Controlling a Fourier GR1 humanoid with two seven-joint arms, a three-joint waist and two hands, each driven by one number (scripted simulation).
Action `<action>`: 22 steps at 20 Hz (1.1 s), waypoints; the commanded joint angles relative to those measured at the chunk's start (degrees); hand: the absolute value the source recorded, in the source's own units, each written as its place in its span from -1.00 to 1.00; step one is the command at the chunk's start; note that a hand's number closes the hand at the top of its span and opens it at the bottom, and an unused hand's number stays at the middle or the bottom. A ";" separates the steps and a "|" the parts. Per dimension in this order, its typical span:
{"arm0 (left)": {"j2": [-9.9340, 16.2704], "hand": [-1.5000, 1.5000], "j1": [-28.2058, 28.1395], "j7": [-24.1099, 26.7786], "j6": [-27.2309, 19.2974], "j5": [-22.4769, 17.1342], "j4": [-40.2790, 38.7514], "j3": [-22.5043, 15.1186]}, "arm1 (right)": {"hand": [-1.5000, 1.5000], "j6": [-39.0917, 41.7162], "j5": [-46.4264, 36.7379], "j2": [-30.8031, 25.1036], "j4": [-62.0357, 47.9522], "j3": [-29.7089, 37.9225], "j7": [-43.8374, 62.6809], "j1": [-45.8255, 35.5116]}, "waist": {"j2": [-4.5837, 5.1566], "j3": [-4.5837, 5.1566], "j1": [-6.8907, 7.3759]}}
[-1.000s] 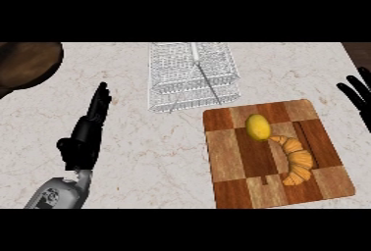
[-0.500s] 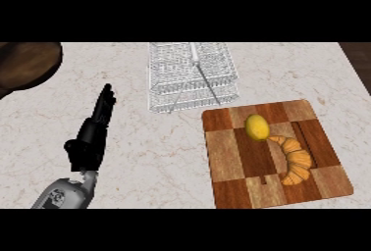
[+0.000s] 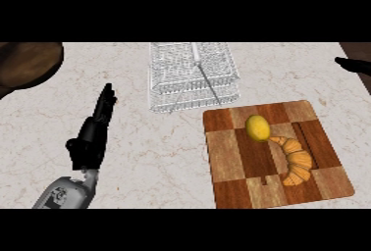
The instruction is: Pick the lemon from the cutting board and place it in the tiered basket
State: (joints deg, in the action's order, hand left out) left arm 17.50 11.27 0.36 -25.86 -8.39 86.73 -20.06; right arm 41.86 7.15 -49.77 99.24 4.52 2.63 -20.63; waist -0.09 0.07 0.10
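Head view: the oval yellow lemon (image 3: 257, 128) lies on the checkered wooden cutting board (image 3: 235, 162), long axis running toward the white wire tiered basket (image 3: 192, 76). The left hand (image 3: 92, 135) is held straight-fingered above the counter (image 3: 159, 157). I cannot tell the right hand's (image 3: 354, 64) state.

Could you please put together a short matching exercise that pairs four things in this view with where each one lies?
Things:
1. lemon
2. croissant
3. tiered basket
4. left hand

Places:
A. on the counter, beyond the cutting board's far left corner
B. on the cutting board, near its far edge
C. over the bare counter at the view's left, fingers straight
D. on the cutting board, just nearer than the yellow fruit and to its right

Pairs: 1-B, 2-D, 3-A, 4-C
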 commanded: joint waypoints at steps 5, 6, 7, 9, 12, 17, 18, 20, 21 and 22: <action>-1.65 0.00 -1.06 -1.59 1.30 2.30 1.84 1.05 | -1.00 -2.17 -4.58 7.44 7.14 -8.18 14.64 -4.97 | 0.09 -0.03 0.49; -0.75 0.00 -2.93 -0.37 3.27 2.01 1.66 2.43 | -1.00 0.79 -6.98 6.38 5.71 -5.63 10.09 -2.38 | 0.09 -0.06 0.22; -3.82 0.00 0.83 0.59 2.56 3.31 -2.81 2.35 | -1.00 1.25 -4.95 6.84 7.19 -5.17 13.55 -4.42 | 0.10 -0.04 -0.05; -3.85 0.00 1.48 -3.04 1.27 4.95 -0.45 1.72 | -1.00 1.91 -6.56 8.07 7.30 -7.68 15.50 -4.20 | 0.10 -0.05 0.13; -3.26 0.00 -1.71 -3.85 1.91 5.45 3.49 2.72 | -1.00 3.82 -9.54 8.84 8.62 -7.09 14.82 -0.70 | 0.04 -0.07 0.08; -2.56 0.00 -1.55 -6.06 4.19 6.14 5.41 3.80 | -1.00 7.75 -9.73 9.17 9.11 -7.57 20.00 -1.43 | 0.01 -0.07 0.11; -3.28 0.00 -4.20 -3.34 4.01 6.71 5.41 3.26 | -1.00 9.89 -9.75 7.31 7.05 -5.00 17.27 -1.07 | 0.03 -0.07 0.12; -4.95 0.00 -0.90 -2.60 5.00 6.55 1.30 5.58 | -1.00 8.57 -12.75 11.30 10.62 -7.67 20.20 -0.32 | 0.06 -0.06 -0.09; -3.86 0.00 -1.54 -2.24 7.25 4.52 1.13 7.04 | -1.00 8.65 -14.96 10.33 9.61 -6.73 18.67 -0.01 | 0.08 -0.06 -0.05; -4.95 0.00 -4.54 -0.80 4.41 7.50 3.37 5.31 | -1.00 9.01 -17.28 9.85 4.55 -5.35 14.33 -2.75 | 0.12 -0.08 0.29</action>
State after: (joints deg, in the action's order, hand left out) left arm 13.24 9.46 -1.94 -21.27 -2.49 88.63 -15.17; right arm 49.81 -5.43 -40.55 106.86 -1.93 19.73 -22.18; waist -0.02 0.01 0.15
